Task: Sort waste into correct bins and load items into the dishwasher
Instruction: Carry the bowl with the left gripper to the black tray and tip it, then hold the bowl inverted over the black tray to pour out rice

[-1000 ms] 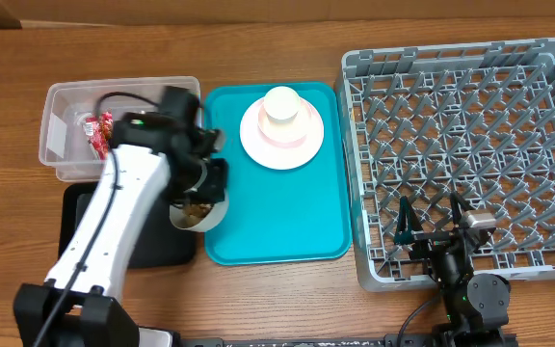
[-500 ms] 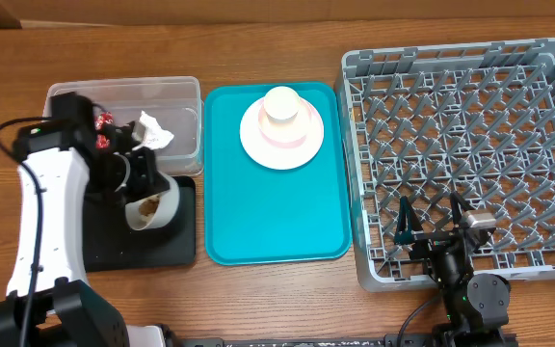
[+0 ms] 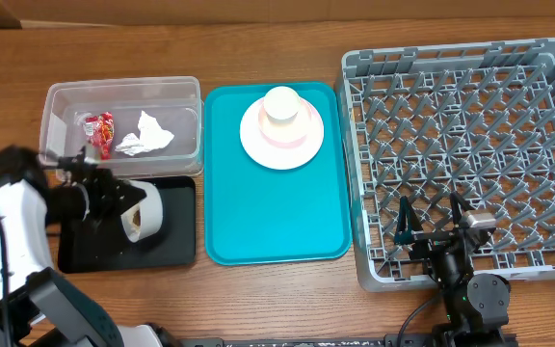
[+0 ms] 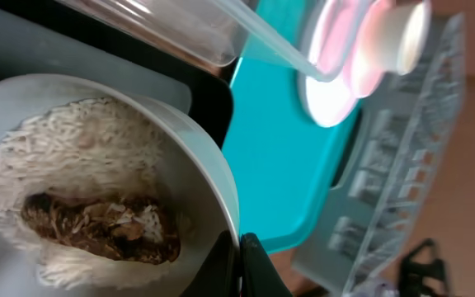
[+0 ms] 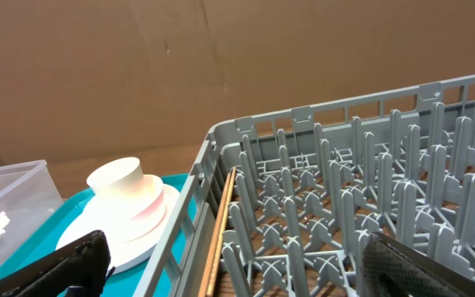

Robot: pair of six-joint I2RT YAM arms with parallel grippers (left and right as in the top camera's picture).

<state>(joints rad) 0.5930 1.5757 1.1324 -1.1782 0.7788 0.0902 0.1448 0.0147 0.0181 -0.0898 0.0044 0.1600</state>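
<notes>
My left gripper is shut on the rim of the grey-white bowl, which holds white rice and a brown food lump. Seen from overhead, the bowl is tipped on its side over the black tray, with the left gripper on its left. The clear tub holds the red wrapper and the napkin. A pale cup is stacked on the pink plate. My right gripper hangs open over the front edge of the grey dish rack, holding nothing.
The teal tray lies between the bins and the rack and carries the plate stack at its far end. In the right wrist view the rack's upright pegs stand between the open fingers, and its left wall borders the teal tray.
My left arm has swung left, carrying the bowl from the teal tray's near-left edge to over the black tray and tipping it further onto its side. The right arm has not moved.
</notes>
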